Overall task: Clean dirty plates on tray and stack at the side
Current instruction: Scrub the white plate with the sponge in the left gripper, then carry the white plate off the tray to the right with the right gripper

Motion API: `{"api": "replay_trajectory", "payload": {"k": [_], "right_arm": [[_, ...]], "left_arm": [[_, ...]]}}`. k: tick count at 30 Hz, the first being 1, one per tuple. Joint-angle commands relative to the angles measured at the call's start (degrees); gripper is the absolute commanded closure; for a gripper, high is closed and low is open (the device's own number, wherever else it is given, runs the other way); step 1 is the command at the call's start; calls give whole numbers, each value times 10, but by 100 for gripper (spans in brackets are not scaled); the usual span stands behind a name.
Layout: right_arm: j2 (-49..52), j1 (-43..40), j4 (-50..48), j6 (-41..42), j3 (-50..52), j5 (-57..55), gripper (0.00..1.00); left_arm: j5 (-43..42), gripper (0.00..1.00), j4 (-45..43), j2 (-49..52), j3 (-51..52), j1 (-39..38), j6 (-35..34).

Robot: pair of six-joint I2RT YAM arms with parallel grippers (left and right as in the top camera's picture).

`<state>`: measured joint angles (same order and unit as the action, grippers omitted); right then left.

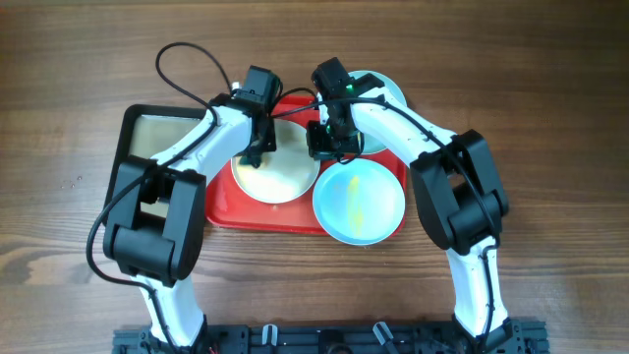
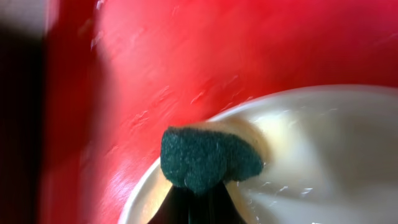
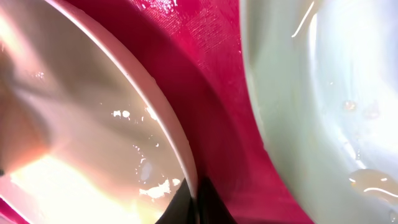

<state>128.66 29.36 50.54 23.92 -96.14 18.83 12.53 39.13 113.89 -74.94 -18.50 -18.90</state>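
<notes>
Left tool (image 2: 194,205) is clamped on a green sponge (image 2: 208,158), which presses on the rim of the white plate (image 2: 323,149) on the red tray (image 2: 186,56). Right tool (image 3: 194,204) sits at that plate's edge; it is shut.

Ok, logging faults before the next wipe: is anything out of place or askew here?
Yes. The front blue plate, streaked yellow, overhangs the right near corner of the red tray. The back blue plate pokes past the far rim. The sponge in the left gripper rests on the white plate, as expected.
</notes>
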Motion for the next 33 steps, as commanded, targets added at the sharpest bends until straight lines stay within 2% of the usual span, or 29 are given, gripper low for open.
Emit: {"api": "replay_trajectory", "payload": {"k": [1, 5, 7, 12, 15, 20, 22, 24, 33], "right_arm": [[1, 2, 5, 0, 5, -19, 96], [1, 2, 8, -2, 5, 1, 96], [1, 2, 7, -13, 5, 14, 95], [-28, 2, 12, -28, 5, 15, 96], [-73, 4, 12, -29, 5, -29, 96], [-165, 49, 12, -30, 5, -198, 96], [-183, 86, 14, -27, 5, -308, 96], [-188, 136, 27, -2, 5, -446, 96], [-188, 254, 47, 20, 5, -812, 96]], "left_arm": [[-4, 96, 116, -21, -45, 11, -43], [-29, 96, 223, -71, -172, 24, -38], [-28, 96, 234, -87, -204, 40, -38], [-29, 96, 233, -90, -204, 98, -39], [-29, 96, 233, -90, -204, 117, -39], [-29, 96, 233, -90, -203, 126, -39], [-29, 96, 233, -90, -203, 126, -39], [-29, 96, 232, -90, -203, 126, -39], [-29, 96, 233, -89, -198, 126, -39]]}}
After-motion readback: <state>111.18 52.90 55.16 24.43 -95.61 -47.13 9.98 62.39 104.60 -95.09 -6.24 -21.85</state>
